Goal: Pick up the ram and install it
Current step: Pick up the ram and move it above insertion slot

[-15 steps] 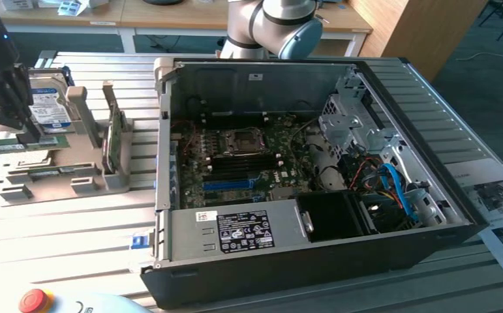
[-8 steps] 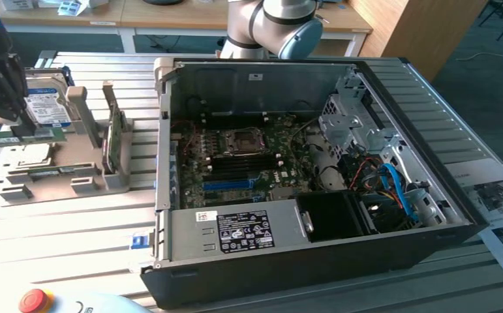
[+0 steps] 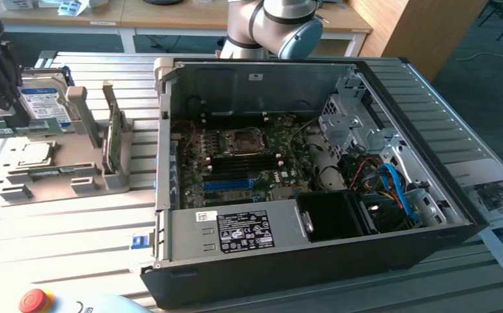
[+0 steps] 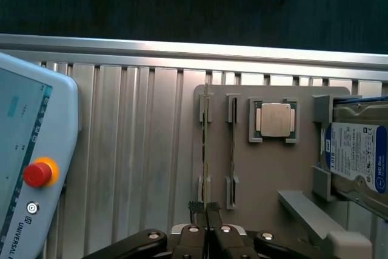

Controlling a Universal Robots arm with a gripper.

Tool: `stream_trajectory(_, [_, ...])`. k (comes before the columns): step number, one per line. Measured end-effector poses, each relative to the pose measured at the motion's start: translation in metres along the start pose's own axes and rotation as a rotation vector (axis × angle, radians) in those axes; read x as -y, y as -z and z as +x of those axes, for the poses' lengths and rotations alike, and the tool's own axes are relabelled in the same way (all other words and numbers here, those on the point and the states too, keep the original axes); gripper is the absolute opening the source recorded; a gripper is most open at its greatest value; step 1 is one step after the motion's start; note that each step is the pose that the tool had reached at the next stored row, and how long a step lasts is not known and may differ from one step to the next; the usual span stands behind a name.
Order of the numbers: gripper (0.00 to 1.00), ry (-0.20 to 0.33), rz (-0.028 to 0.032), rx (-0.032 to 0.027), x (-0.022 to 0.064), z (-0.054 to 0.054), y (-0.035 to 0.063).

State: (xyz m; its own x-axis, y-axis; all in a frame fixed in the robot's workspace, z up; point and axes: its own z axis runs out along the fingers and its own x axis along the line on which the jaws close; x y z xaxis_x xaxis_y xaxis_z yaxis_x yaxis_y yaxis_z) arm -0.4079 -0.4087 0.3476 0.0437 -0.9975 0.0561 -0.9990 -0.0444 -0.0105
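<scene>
Ribbed aluminium tabletop (image 4: 139,150) with long flat green ram stick (image 4: 206,150) held on edge above a grey moulded holder (image 4: 267,174).
Straight ahead of the black pincer (image 4: 204,208), in its grip; closed almost fully, holding the stick. Second thin stick (image 4: 232,150) just beside, then square silver processor chip (image 4: 274,119), then blue-labelled silver hard drive (image 4: 357,156) farthest to that side.

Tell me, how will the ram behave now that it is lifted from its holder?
The ram looks thin and flat, so probably light and stiff. It is held on edge in the pincer, so it may tip once freed. Its bare board seems fragile.
</scene>
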Motion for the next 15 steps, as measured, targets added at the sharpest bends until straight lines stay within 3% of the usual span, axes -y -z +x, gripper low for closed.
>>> stream_trajectory(15, [0.12, 0.000, 0.0000, 0.0000, 0.0003, 0.002, 0.0302])
